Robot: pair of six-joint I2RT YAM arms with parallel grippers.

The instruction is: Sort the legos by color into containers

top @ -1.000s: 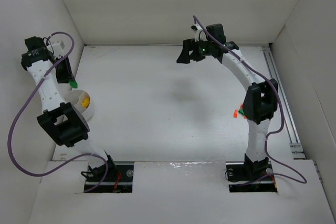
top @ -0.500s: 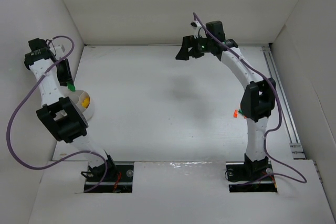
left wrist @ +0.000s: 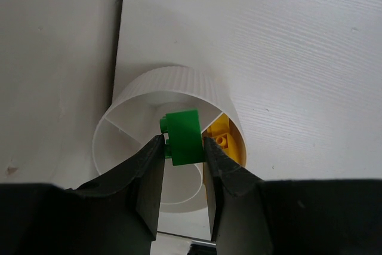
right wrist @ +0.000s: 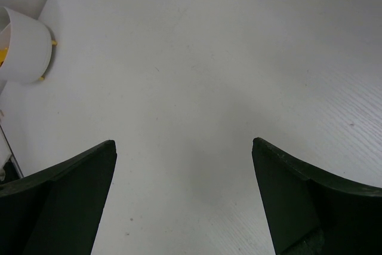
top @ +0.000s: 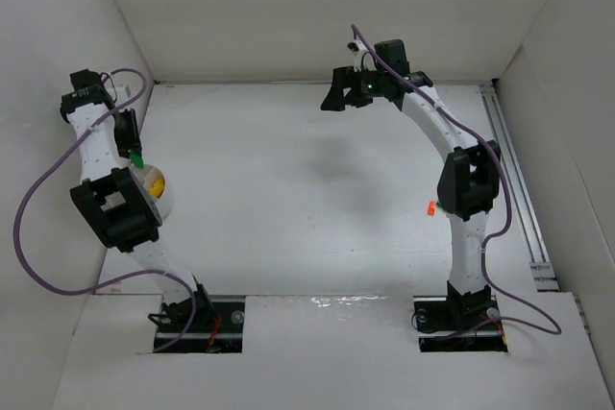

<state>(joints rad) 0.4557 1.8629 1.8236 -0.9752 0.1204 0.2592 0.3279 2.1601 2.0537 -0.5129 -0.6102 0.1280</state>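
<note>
Left gripper (left wrist: pixel 184 143) pinches a green brick (left wrist: pixel 182 135) between its jaws, over the divided cup (left wrist: pixel 173 85) at frame centre; yellow bricks (left wrist: pixel 225 141) lie in its right compartment. Right gripper (right wrist: pixel 184 165) gapes wide above the floor (right wrist: pixel 197 58).

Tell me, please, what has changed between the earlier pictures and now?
The left gripper, shut on the green brick, moved down slightly and now holds it over the divided white container. Nothing was taken or released. The right gripper stayed open and raised near the far wall, almost unmoved. The yellow bricks remained in the container.
</note>
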